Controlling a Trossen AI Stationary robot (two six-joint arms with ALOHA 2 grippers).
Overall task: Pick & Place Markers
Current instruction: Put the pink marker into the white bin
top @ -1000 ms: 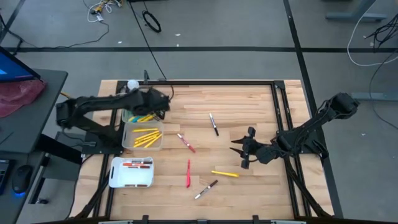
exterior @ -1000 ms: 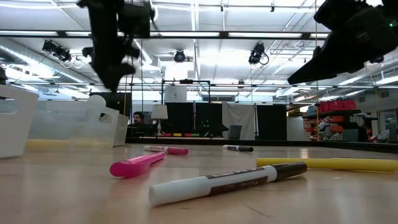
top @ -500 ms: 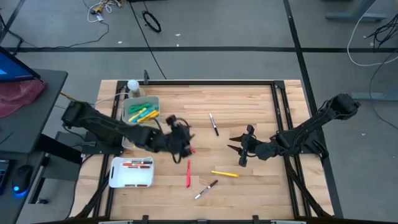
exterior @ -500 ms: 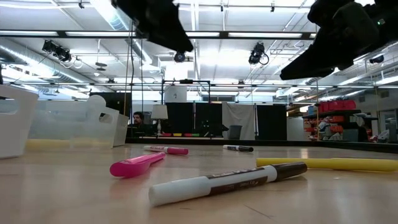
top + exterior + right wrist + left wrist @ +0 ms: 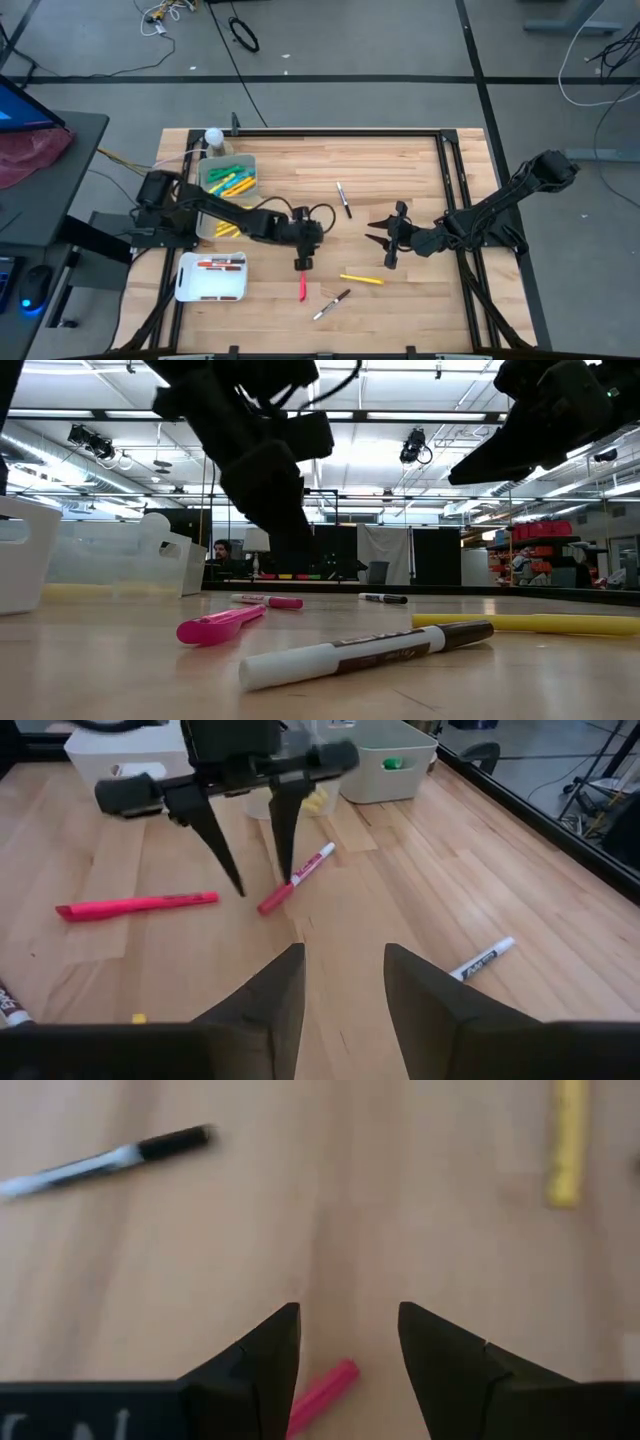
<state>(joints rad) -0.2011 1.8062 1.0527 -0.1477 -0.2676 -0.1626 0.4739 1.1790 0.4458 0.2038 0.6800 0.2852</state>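
While you watch, your left gripper (image 5: pixel 301 262) hangs spread above the red marker (image 5: pixel 302 288) mid-table | right gripper (image 5: pixel 385 243) hovers spread, empty, near the yellow marker (image 5: pixel 361 279) | nothing held.

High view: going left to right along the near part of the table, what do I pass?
White bin → red marker → white marker with a dark end → yellow marker.
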